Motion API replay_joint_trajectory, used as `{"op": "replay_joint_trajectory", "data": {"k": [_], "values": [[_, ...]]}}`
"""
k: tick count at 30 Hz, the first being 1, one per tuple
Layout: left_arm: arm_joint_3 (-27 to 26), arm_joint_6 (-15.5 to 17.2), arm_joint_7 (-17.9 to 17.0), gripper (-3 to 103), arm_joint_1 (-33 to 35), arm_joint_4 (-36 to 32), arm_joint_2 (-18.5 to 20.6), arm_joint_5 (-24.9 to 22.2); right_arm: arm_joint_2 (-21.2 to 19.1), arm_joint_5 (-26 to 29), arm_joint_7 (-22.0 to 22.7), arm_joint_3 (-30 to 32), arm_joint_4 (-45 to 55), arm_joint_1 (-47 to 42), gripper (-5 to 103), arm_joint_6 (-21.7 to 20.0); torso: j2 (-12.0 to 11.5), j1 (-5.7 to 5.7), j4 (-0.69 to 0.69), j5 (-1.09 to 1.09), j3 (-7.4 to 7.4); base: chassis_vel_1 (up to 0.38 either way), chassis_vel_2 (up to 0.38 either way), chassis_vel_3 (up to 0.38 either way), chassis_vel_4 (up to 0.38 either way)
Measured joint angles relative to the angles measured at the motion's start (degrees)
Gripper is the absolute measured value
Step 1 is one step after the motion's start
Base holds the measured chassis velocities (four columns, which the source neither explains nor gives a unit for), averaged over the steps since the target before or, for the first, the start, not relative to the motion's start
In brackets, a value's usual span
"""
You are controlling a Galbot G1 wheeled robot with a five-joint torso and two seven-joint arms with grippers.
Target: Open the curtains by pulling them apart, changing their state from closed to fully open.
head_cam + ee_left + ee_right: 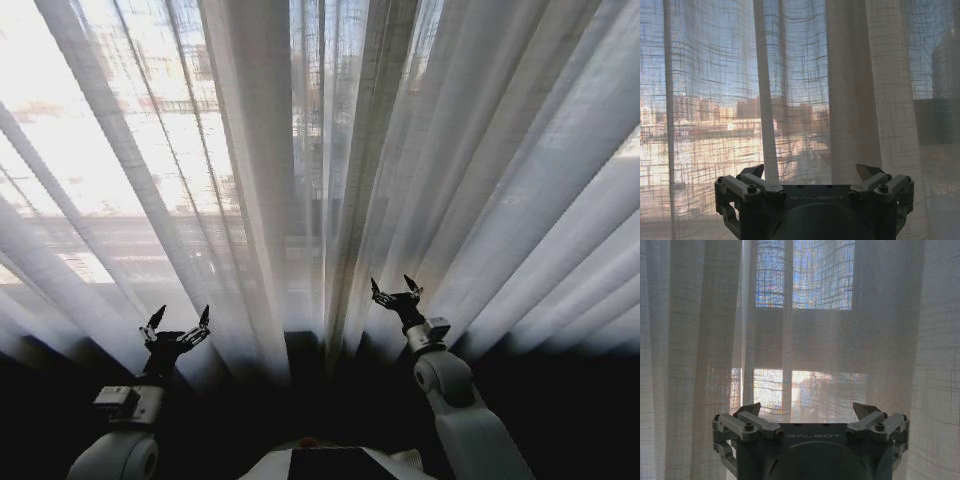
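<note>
The curtains hang closed across the whole window: a left panel (150,180) and a right panel (500,180) of sheer off-white pleated fabric, meeting at a darker fold near the middle (330,250). My left gripper (178,322) is raised at the lower left, open, a little short of the left panel's folds (765,100). My right gripper (397,289) is raised just right of the centre seam, open, close to the right panel (880,340). Neither gripper holds any fabric.
Behind the fabric I see dark window frame bars (805,335) and city buildings (715,115). The curtains' lower edge runs into dark shadow (560,400). My own white body (330,465) sits at the bottom of the head view.
</note>
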Motion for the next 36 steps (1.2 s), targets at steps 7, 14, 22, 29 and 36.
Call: {"op": "replay_joint_trajectory", "data": {"k": [7, 14, 22, 29, 36], "values": [[-0.3, -0.7, 0.0, 100, 0.6, -0.4, -0.3, 0.0, 1.2, 0.3, 0.9, 0.0, -3.2, 4.0, 100, -1.7, 0.0, 0.07, -0.01, 0.03, 0.03, 0.007, -0.002, -0.008, 0.003], [0.1, -1.0, 0.0, 100, 0.8, -0.5, -1.5, 0.5, 1.4, 0.4, 1.6, 0.7, -6.6, 7.0, 100, -1.8, 0.0, 0.06, -0.01, 0.01, 0.03, 0.000, 0.000, 0.000, 0.000], [-0.3, -1.6, 0.0, 100, 0.9, -0.9, -1.6, 0.2, 1.3, 0.5, 1.9, 0.8, -7.4, 7.8, 84, -1.9, 0.0, 0.06, -0.01, 0.01, 0.03, 0.000, 0.000, 0.000, 0.000], [0.1, -1.9, 0.0, 100, 0.6, -1.2, -1.9, 0.1, 1.0, 0.3, 1.9, 0.6, -6.1, 6.7, 57, -1.8, 0.0, 0.05, -0.01, 0.00, 0.02, 0.000, 0.000, 0.000, 0.000], [0.1, -1.1, -0.1, 100, 0.0, -1.2, -1.6, 0.1, 1.0, 0.2, 1.9, 0.7, -5.2, 6.1, 30, -1.9, 0.0, 0.05, -0.01, 0.01, 0.02, 0.000, 0.000, 0.000, 0.000]]}}
